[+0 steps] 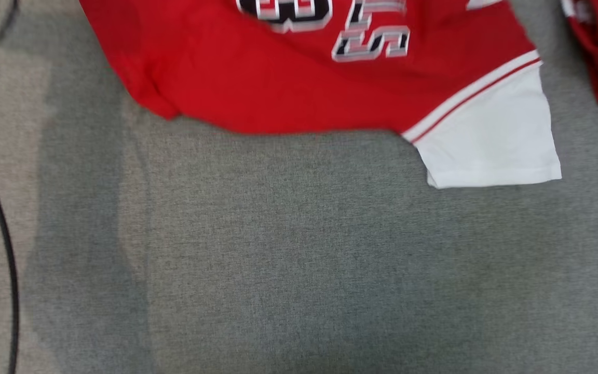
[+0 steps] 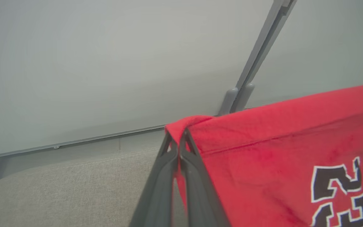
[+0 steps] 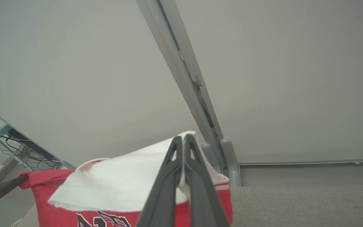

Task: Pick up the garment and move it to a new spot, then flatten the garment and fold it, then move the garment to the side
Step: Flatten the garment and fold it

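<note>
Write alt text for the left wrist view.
The left gripper is shut on the corner of a red jersey with black, white-edged numerals, its top edge stretching right. Below lies a grey fabric surface; behind, a pale wall and a slanting grey metal post.

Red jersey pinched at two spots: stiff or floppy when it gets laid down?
Likely floppy: the jersey hangs from the left fingers and right fingers with a curled hem. Probably light, since thin pinches carry it. The white sleeve may fold under when lowered onto the gray cloth.
</note>
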Controlling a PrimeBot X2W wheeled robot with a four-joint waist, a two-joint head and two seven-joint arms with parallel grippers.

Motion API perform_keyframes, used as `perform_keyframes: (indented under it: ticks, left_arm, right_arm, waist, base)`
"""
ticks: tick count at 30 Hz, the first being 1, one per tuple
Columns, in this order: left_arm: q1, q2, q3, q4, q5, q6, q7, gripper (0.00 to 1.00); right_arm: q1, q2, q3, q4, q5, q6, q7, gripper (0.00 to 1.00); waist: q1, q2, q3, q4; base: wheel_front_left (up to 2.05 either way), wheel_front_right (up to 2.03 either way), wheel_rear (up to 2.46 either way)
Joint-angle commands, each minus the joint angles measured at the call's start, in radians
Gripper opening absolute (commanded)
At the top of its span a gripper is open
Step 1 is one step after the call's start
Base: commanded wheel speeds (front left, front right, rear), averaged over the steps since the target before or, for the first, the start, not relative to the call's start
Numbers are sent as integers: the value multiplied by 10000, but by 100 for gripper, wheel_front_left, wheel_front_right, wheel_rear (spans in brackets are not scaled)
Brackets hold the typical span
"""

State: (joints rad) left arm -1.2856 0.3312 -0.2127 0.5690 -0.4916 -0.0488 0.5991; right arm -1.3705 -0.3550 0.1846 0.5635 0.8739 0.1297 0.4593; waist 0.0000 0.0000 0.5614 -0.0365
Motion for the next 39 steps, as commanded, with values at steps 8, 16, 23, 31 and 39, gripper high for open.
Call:
perform_keyframes:
  ticks: [8, 16, 23, 31, 39]
  left_arm:
    - [-3108, -144, -167, 2316, 262, 259, 622, 0]
    - [-5176, -215, -619, 3005, 915, 171, -560, 0]
    - [-5413, -312, -592, 3721, 869, 57, -1574, 0]
    - [-4833, -391, -489, 4991, 389, -291, -1679, 0]
    - [-3710, -504, -854, 5956, 87, -718, -914, 0]
  right_arm:
    - [-3389, -42, -138, 3170, -968, 12, 1248, 0]
    - [-5424, 170, 103, 3926, -2107, 11, -360, 0]
    - [-5758, 276, 507, 3821, -2186, 12, -1804, 0]
    - [-4979, 241, 1409, 3636, -1422, 11, -1989, 0]
    - [-2591, -373, 2843, 2595, -249, 12, -1220, 0]
  waist:
    - [0, 0, 1067, 94]
    - [0, 0, 1294, 69]
    - [0, 0, 1319, 53]
    - [0, 0, 1334, 29]
    - [0, 0, 578, -17]
  base:
    - [0, 0, 0]
    - [0, 0, 0]
    - [0, 0, 0]
    - [0, 0, 0]
    - [0, 0, 0]
